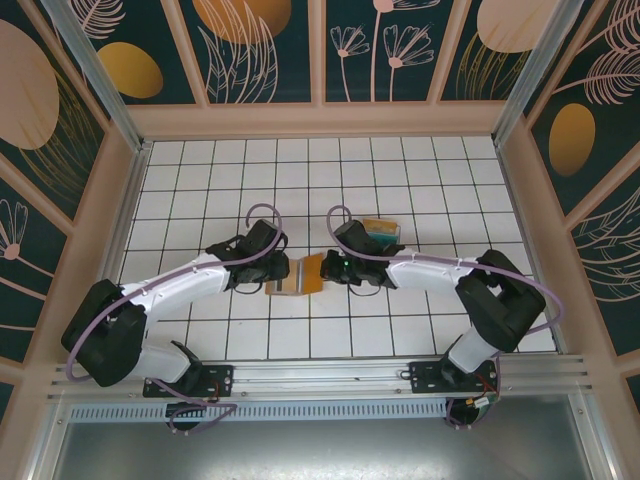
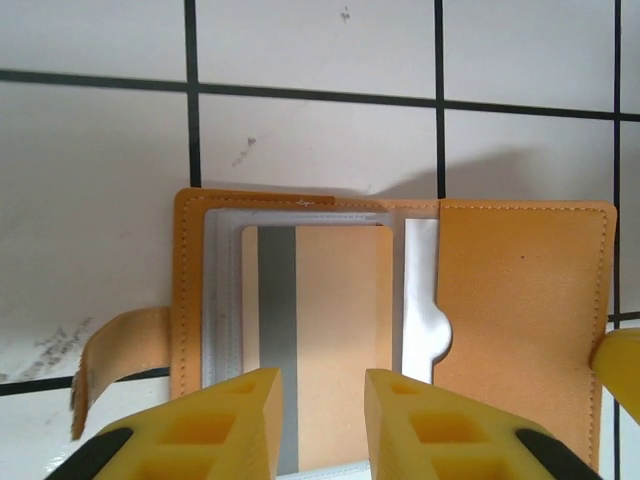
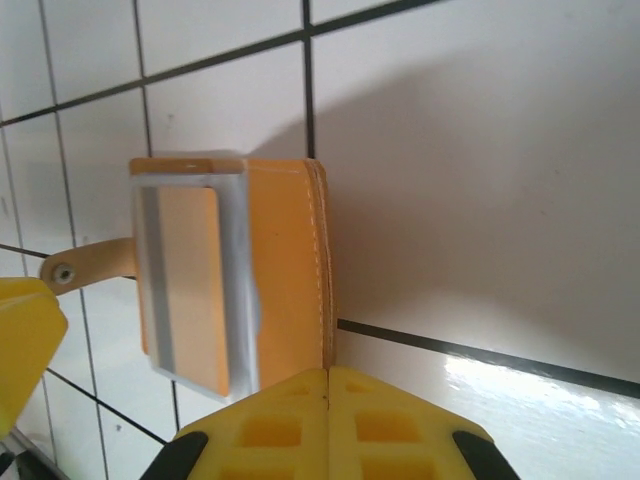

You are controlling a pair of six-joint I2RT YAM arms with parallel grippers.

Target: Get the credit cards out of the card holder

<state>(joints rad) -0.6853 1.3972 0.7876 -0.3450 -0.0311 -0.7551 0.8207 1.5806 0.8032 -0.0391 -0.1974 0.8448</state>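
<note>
The orange-brown card holder lies open on the white tiled table between my two grippers. In the left wrist view its blue-grey lining holds an orange credit card with a grey stripe, and the tab sticks out to the left. My left gripper is open, its yellow fingers hovering over the card's near end. My right gripper is shut on the edge of the holder's right flap. The card also shows in the right wrist view.
A clear plastic tray with coloured strips sits behind the right arm. Wooden walls ring the tiled table. The left gripper's yellow finger shows at the left edge of the right wrist view.
</note>
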